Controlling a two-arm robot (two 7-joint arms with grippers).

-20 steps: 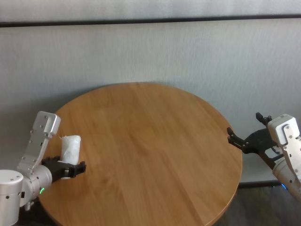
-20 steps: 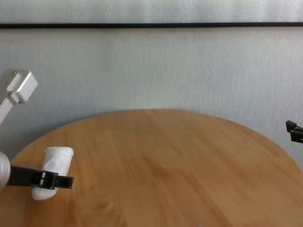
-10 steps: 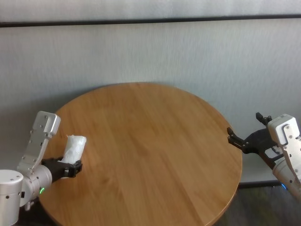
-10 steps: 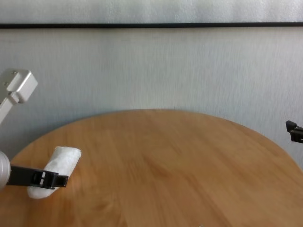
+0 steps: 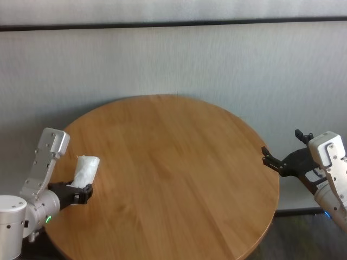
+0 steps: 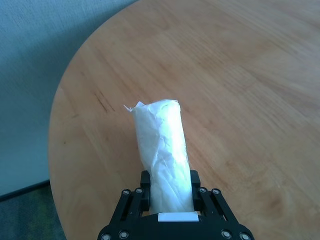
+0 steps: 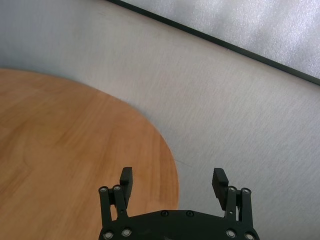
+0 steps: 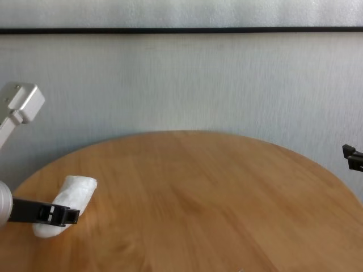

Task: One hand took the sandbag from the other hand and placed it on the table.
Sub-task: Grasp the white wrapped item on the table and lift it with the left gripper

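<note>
Currently the green-ringed left gripper (image 6: 170,197) clamps the crinkled white sandbag (image 6: 162,147) for handover, while the blue-ringed right gripper (image 7: 173,183) waits, jaws spread.

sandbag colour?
White, crinkled surface. The sandbag shows best in the left wrist view, between the left gripper's fingers.

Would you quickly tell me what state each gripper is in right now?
Left gripper: closed on the sandbag, at the table's left edge.
Right gripper: open, empty, off the table's right edge.
</note>
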